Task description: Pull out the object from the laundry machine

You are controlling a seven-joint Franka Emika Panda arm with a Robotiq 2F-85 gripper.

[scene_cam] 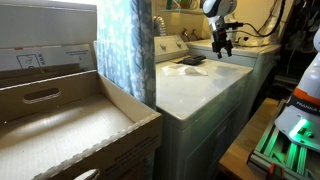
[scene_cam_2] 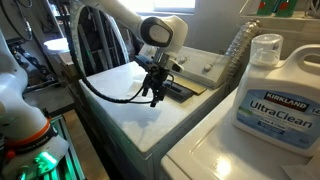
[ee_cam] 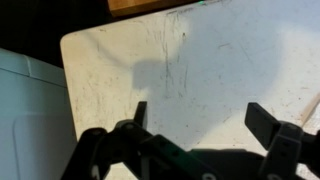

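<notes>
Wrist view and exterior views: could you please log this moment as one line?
pincer: open, empty | position: above laundry machine | object: on machine top, ungrasped

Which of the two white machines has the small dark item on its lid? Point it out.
The laundry machine under the gripper: the dark object lies on its lid by the control panel. The other machine carries a detergent bottle instead.

White arm (scene_cam_2: pixel 150 28), black claw (scene_cam_2: pixel 155 95)
</notes>
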